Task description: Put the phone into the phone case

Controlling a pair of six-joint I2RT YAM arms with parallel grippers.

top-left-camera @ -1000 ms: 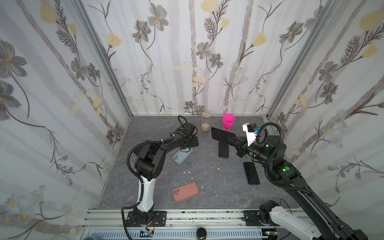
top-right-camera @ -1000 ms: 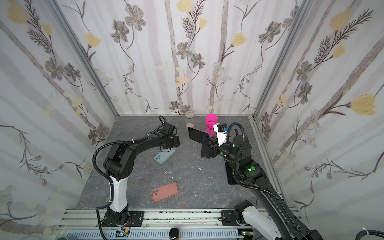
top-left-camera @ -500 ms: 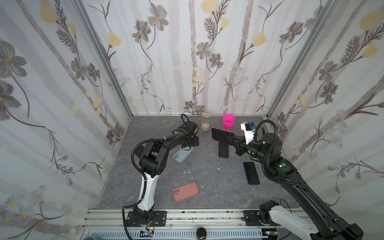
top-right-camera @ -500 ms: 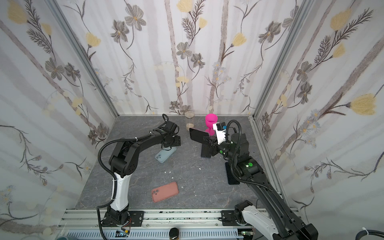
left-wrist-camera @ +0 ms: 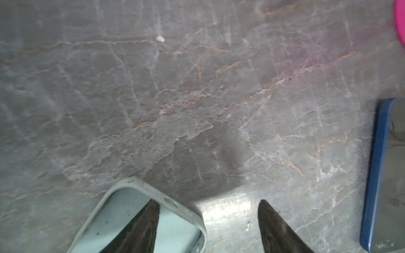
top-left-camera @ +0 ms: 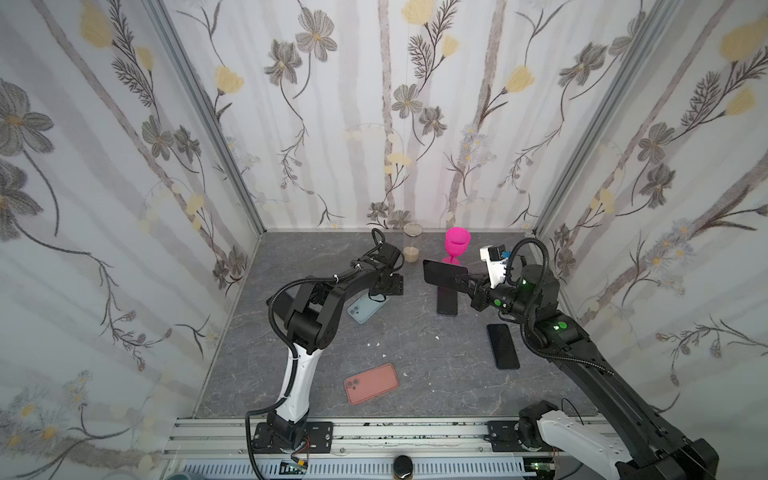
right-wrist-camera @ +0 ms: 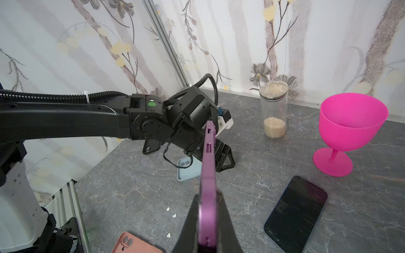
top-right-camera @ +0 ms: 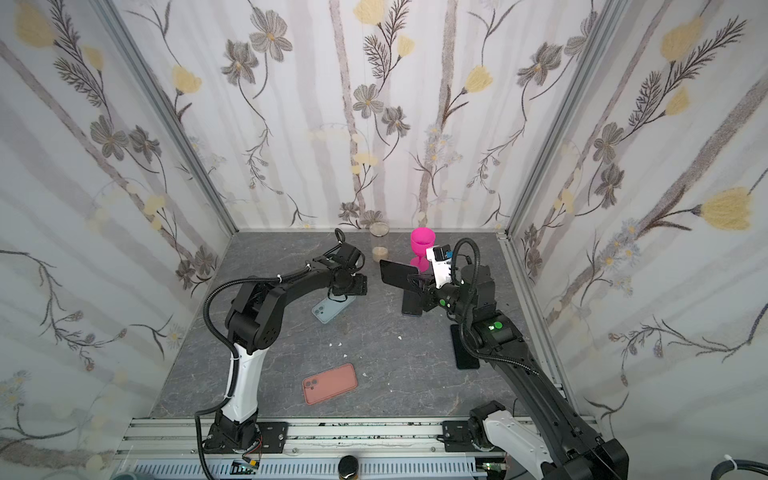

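**Purple slab phone (right-wrist-camera: 207, 166) pinched in right gripper (right-wrist-camera: 208, 197), aloft near pale blue plastic case (left-wrist-camera: 122, 210).**
Left gripper (left-wrist-camera: 207, 201) spread astride case rim; thin pinch may let phone pivot, loose case may skid.

This is a robotics lab test cell, not a lived-in room. Three flat wall panels (top-left-camera: 374, 104) papered in a floral print meet at bare aluminium corner posts (top-left-camera: 210, 120) and box in a grey marble-patterned surface (top-left-camera: 424, 374). A slotted aluminium rail (top-left-camera: 415, 434) runs along the near edge. Bolted to it are the left arm (top-left-camera: 297, 374) and the right arm (top-left-camera: 582, 365), with cables trailing from both. Staged props lie about — a pink goblet (top-left-camera: 457, 241) and a jar of grains (top-left-camera: 412, 249) by the far wall, a salmon phone case (top-left-camera: 371, 383) near, and a dark phone (top-left-camera: 503, 347) to the right.
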